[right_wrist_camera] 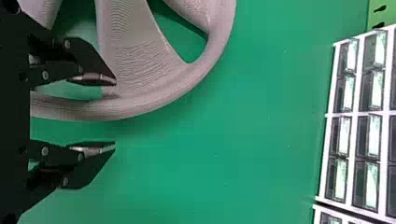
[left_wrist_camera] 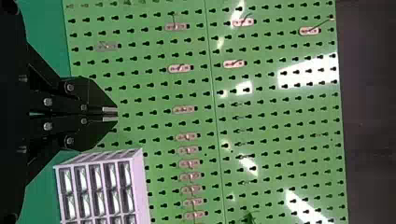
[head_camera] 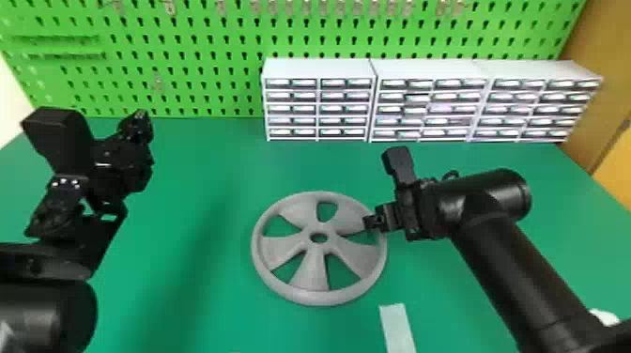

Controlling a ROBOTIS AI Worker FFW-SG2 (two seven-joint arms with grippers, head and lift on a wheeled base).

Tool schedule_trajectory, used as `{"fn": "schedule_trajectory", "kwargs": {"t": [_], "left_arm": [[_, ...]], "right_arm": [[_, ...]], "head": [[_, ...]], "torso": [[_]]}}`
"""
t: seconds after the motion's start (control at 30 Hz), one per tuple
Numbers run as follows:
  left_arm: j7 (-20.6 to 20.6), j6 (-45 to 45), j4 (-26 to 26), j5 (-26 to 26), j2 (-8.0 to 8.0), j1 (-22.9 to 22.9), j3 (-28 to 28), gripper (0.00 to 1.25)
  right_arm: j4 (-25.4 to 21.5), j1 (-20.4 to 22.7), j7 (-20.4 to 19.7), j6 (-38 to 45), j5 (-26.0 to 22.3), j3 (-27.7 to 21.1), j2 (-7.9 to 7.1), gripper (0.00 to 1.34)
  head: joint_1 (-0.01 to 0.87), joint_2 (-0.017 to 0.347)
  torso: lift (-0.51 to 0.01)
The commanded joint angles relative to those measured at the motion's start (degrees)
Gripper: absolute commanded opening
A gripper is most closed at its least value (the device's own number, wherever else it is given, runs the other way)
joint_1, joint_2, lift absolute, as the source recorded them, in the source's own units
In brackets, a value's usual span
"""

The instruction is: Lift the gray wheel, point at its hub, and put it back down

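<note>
The gray wheel (head_camera: 313,270) lies on the green table in the head view, its hub hole near the middle. My right gripper (head_camera: 373,222) is at the wheel's right side. In the right wrist view the right gripper (right_wrist_camera: 115,114) stands open, one finger over a gap inside the wheel's rim (right_wrist_camera: 140,105) and the other outside it; the rim passes between them without being clamped. My left gripper (head_camera: 138,123) is raised at the left, well away from the wheel. The left wrist view shows the left gripper (left_wrist_camera: 111,115) shut with nothing held, facing the pegboard.
White drawer cabinets (head_camera: 319,70) stand in a row along the back right, in front of a green pegboard (head_camera: 188,70). A pale strip (head_camera: 397,328) lies near the front, to the right of the wheel. A white object (head_camera: 604,317) is partly hidden by the right arm.
</note>
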Motion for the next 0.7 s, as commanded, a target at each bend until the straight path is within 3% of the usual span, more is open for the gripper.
{"fn": "schedule_trajectory", "kwargs": {"t": [0.0, 0.33, 0.67], "left_arm": [[0.0, 0.0, 0.0, 0.0, 0.0, 0.06, 0.0, 0.03], [-0.35, 0.18, 0.0, 0.09, 0.0, 0.14, 0.09, 0.03], [-0.97, 0.35, 0.44, 0.62, 0.0, 0.32, -0.18, 0.03]], "right_arm": [[0.0, 0.05, 0.0, -0.39, -0.43, -0.64, 0.02, 0.73], [0.0, 1.19, 0.0, -3.82, -2.19, -5.21, -0.42, 0.91], [-3.96, 5.15, 0.0, -14.63, -4.91, -12.77, -1.12, 0.92]], "head": [[0.692, 0.048], [0.692, 0.048], [0.692, 0.048]], "torso": [[-0.088], [-0.088], [-0.088]]}}
